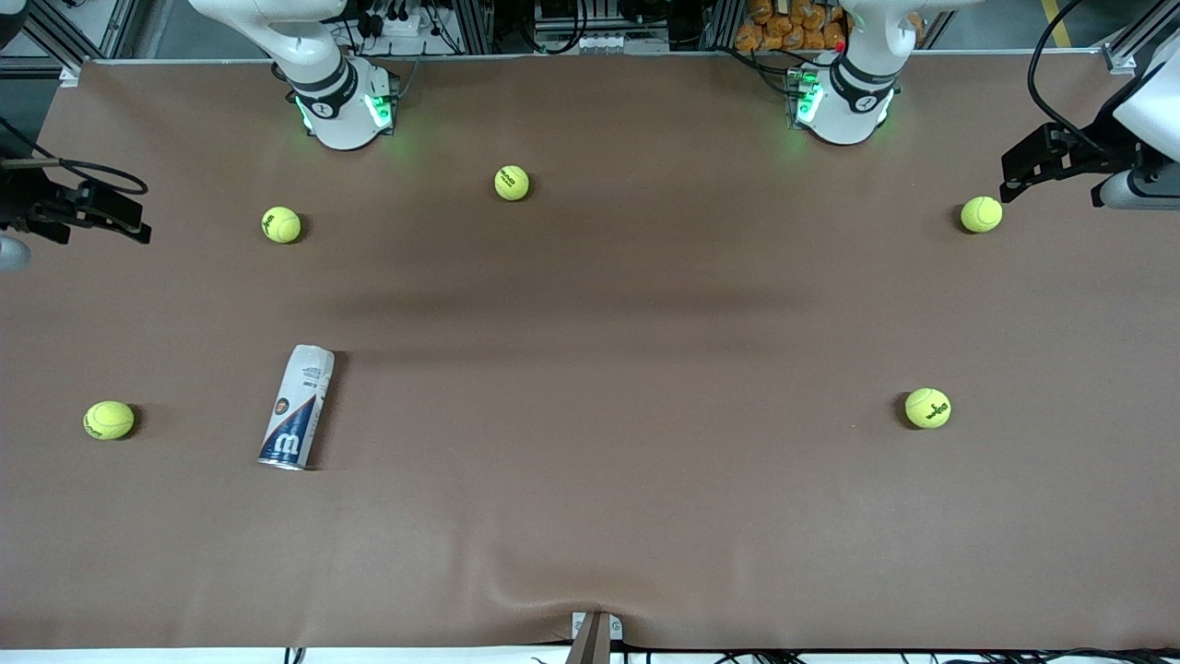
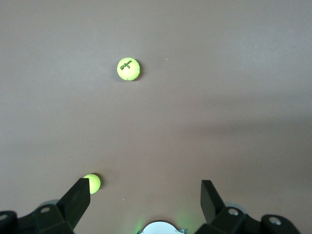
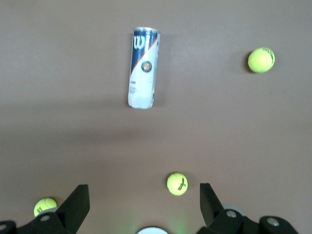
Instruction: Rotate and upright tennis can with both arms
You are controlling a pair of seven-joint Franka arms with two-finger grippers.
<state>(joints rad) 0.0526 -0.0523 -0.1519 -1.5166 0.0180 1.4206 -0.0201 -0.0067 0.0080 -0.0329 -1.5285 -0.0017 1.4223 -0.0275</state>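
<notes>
Tennis can [image 1: 297,407], slim clear-plastic cylinder with white-and-navy label: lying flat on brown surface [image 1: 608,369] toward right arm's end. Probably light, smooth, prone to rolling; best gripped mid-body. Left gripper [image 2: 144,195] and right gripper [image 3: 144,197]: jaws apart, high above surface.

Tennis can [image 1: 297,407] lies flat nr right arm's end — ball [image 1: 109,420] beside it.

Both arms were glossy white with dark grey joint bands, their rounded bases glowing green. The left end effector [image 1: 1023,180] and the right end effector [image 1: 129,226] were matte black, with angular, wedge-shaped fingers [image 3: 78,202], black cables looping to each, and small round screws.
</notes>
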